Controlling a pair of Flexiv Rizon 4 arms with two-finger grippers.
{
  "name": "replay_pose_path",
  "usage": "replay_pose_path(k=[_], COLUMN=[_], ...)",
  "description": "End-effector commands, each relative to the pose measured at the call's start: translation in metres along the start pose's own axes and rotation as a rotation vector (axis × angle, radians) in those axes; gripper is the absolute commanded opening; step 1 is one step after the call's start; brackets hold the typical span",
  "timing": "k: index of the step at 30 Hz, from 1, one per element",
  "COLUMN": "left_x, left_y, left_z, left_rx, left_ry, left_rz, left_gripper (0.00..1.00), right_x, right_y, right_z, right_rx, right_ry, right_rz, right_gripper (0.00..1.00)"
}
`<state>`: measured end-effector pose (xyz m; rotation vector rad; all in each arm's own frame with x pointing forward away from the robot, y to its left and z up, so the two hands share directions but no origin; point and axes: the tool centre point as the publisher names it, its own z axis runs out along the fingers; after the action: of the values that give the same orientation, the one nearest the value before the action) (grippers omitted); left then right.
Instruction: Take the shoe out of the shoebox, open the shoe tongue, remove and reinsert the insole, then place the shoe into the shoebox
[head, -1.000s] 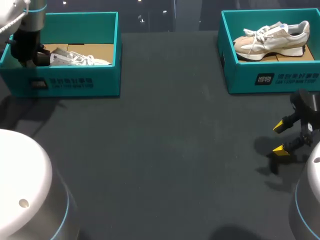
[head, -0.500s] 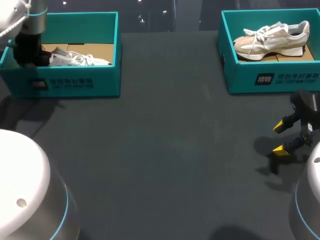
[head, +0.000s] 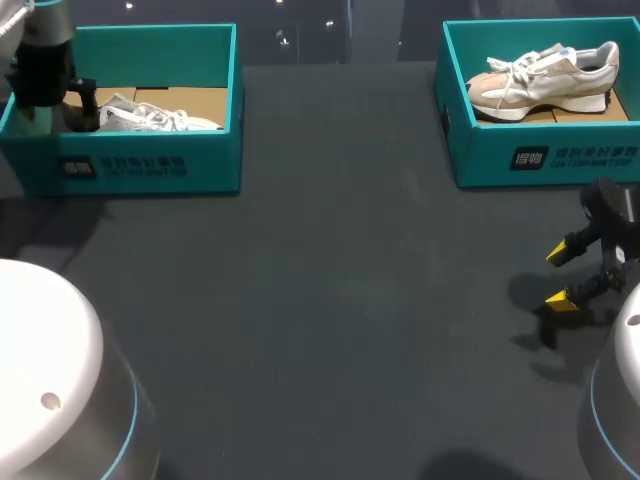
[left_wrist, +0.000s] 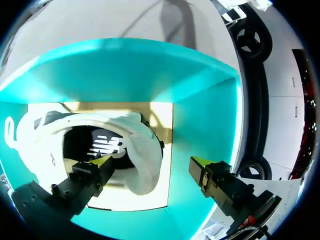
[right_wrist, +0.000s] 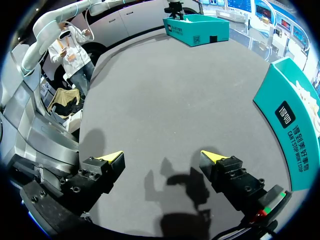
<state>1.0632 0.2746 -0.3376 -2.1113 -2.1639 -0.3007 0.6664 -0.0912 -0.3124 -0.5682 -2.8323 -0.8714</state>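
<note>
Currently the left gripper (left_wrist: 150, 162) hangs wide open in the teal cardboard shoebox (head: 150, 165), its fingers either side of the heel of the white lace-up sneaker (left_wrist: 142, 140) lying there; the right gripper (right_wrist: 162, 156), equally wide, hovers over the dark grey table (head: 330, 300)

Listed at the far edge of the table (head: 330, 300): left shoebox (head: 150, 165) at far left, first shoe (head: 165, 120) laid inside, left gripper (left_wrist: 151, 162) held at its left end; right shoebox (head: 545, 155) at far right, second shoe (head: 545, 80) laid inside, right gripper (head: 561, 275) held before it.
</note>
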Motion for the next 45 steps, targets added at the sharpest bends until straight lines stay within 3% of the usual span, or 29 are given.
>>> replay_pose_path(k=[1, 17, 28, 34, 45], left_x=[0.005, 0.026, 0.040, 0.041, 0.041], left_y=[-0.004, -0.021, -0.037, -0.039, -0.039], left_z=[-0.034, -0.129, -0.162, -0.163, -0.163], left_rx=[-0.006, 0.042, 0.080, 0.078, 0.078], left_ry=[-0.024, -0.092, -0.109, -0.111, -0.111], left_rz=[-0.009, -0.020, -0.024, -0.017, -0.017], left_gripper=[1.00, 1.00, 1.00, 1.00, 1.00], right_x=[0.001, 0.001, 0.001, 0.001, -0.055], right_y=[0.000, 0.000, 0.000, 0.000, 0.060], right_z=[0.000, 0.000, 0.000, 0.000, -0.041], right_rx=[0.002, 0.002, 0.002, 0.002, 0.051], right_ry=[-0.003, -0.003, -0.003, -0.003, -0.182], right_rz=[0.000, 0.000, 0.000, 0.000, 0.315], right_gripper=[1.00, 1.00, 1.00, 1.00, 1.00])
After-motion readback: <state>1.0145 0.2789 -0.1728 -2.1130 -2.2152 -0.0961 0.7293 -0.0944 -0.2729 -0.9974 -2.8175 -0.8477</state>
